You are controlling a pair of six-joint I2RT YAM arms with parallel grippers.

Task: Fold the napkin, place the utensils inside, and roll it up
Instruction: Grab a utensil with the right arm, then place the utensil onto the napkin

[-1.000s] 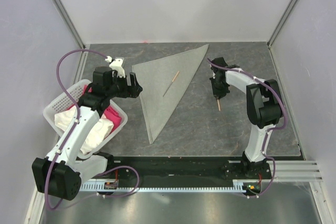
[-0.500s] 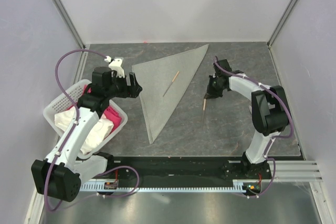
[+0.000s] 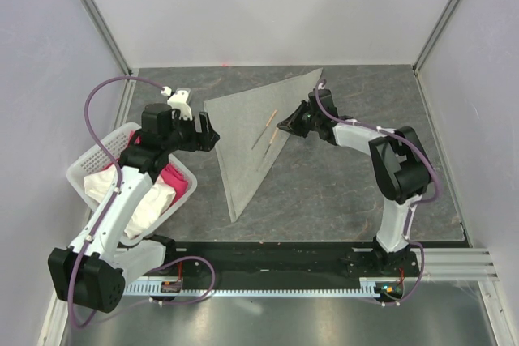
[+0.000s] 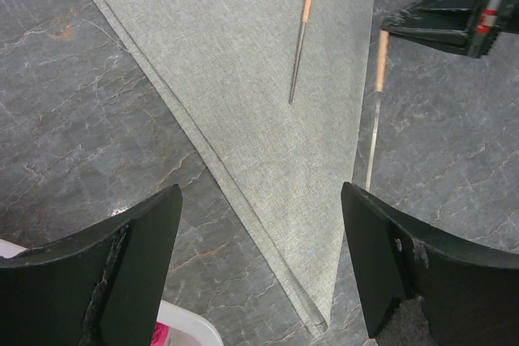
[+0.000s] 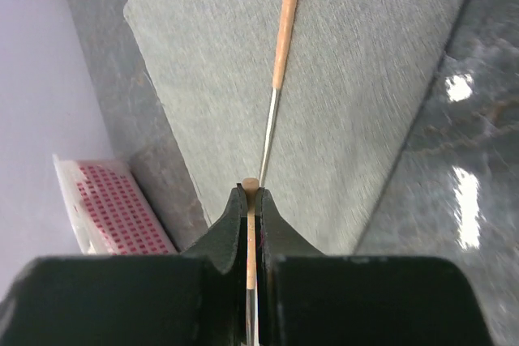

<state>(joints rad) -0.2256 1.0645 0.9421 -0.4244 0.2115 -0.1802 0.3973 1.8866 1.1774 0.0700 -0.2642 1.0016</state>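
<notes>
Napkin lies flat mid-table, already folded to a triangle, long point toward my bases. The first utensil, a thin stick w/ wood handle and metal shaft, lies on it near the wide end.

What changed in the last sec: my right gripper clamped fully down on the second utensil and swung left from bare table to the napkin's right edge. It pinches the wood end between narrow, near-touching fingers, w/ the metal shaft trailing toward the bases. In the left wrist view that stick runs just beside the cloth's edge. From above it looks partly over the cloth. It's lifted, so I can't tell which is true.

My left gripper hasn't moved. Its fingers are spread wide w/ nothing in them, and it hovers at the napkin's left edge, next to the basket holding the white cloth and pink cloth.

My read for the task: fold is done, one utensil is in, and no. 2 is now at the drop zone. Next I prob. need to carry it a bit further in, then set it down alongside the first before letting go. Grip is only on the handle's tip, so the stick could pivot or slip. Rolling hasn't started.
</notes>
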